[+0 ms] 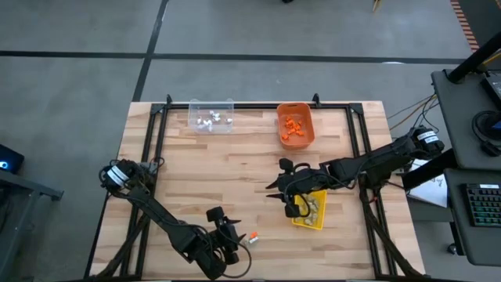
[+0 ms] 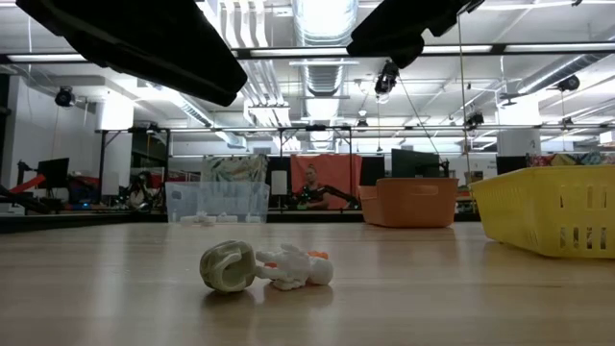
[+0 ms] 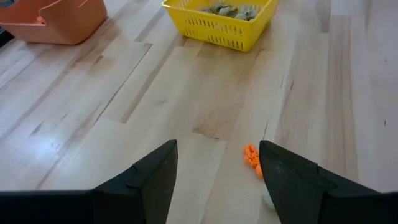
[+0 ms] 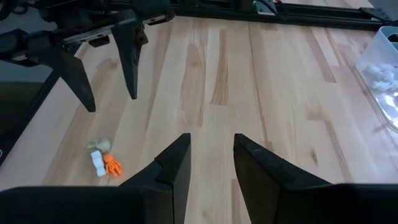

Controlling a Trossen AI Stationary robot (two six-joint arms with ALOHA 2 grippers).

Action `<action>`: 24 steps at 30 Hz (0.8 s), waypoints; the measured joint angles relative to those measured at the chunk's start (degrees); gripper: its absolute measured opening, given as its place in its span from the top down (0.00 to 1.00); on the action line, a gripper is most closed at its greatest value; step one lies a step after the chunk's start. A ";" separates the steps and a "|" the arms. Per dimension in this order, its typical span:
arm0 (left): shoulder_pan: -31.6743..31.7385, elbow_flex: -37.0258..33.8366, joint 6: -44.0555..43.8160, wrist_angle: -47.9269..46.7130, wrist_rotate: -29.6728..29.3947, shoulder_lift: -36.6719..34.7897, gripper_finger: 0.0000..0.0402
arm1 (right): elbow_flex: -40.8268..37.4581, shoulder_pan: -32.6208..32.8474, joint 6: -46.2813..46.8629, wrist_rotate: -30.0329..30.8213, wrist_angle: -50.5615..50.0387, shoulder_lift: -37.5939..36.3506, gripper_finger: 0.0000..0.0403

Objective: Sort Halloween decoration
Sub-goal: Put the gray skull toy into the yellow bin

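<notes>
Loose trinkets: a small cluster of Halloween decoration pieces (image 1: 252,238), namely a dull tan-grey rounded piece (image 2: 228,266), a white figure (image 2: 298,268) and a tiny bright orange piece (image 3: 252,155), is seen lying on the bare wooden table (image 1: 235,172) near its front edge.
Relation to left gripper: the cluster is found just beside the left gripper (image 1: 227,243), off one fingertip and not between the fingers.
Left gripper state: the fingers are about half open and nothing is held.
Left arm pose: stretched low from the table's left side toward the front edge.
Right gripper: it (image 1: 291,205) is held over bare table beside the yellow mesh plastic bin (image 1: 309,211), jaws parted, empty.
Sorted pieces: orange ones are kept in the orange plastic bin (image 1: 296,125), white ones in the clear plastic bin (image 1: 211,116).
</notes>
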 joint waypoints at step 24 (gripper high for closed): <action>0.07 0.00 1.81 3.47 -1.48 6.04 0.48 | -0.57 0.11 2.04 0.02 0.00 0.17 0.75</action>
